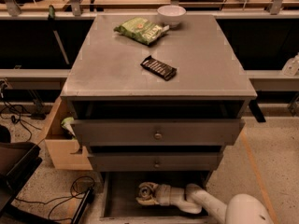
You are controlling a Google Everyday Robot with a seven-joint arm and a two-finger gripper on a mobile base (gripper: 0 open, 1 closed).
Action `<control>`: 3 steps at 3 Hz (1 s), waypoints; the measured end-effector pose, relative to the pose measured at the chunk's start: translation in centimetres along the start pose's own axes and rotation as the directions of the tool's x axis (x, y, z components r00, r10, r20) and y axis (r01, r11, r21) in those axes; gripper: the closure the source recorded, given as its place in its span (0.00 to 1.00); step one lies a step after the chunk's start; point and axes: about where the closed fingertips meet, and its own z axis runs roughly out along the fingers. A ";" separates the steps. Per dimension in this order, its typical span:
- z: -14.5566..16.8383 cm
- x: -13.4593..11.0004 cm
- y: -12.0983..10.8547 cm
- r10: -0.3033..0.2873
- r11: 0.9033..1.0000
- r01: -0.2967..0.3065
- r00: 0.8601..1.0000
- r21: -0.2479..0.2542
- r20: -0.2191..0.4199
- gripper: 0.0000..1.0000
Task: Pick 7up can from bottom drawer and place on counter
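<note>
My cream two-finger gripper (pixel 145 196) reaches leftward, low inside the wide, shallow grey bottom drawer (pixel 120 196). It is right at the small silvery 7up can (pixel 148 189), but whether I have clamped it I cannot tell. The can seems upright, long axis vertical, round shiny top facing up. Above, the flat matte grey counter (pixel 107 64) carries a dark ridged bar (pixel 159 67), then a green snack bag (pixel 141 29) and a white bowl (pixel 171 15) at its far edge.

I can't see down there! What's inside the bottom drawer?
The robot's tool reaches into the bottom drawer, over its dark floor. A round shiny top at its tip looks like the 7up can; the tool covers the rest of it.
</note>
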 end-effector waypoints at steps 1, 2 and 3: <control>0.1 0.0 0.0 0.000 1.000 0.000 1.000 -0.001 0.001 1.00; -0.1 -2.2 1.6 0.012 1.000 -0.012 1.000 -0.018 0.016 1.00; -4.4 -8.9 2.1 0.030 0.999 -0.031 0.999 0.015 0.041 1.00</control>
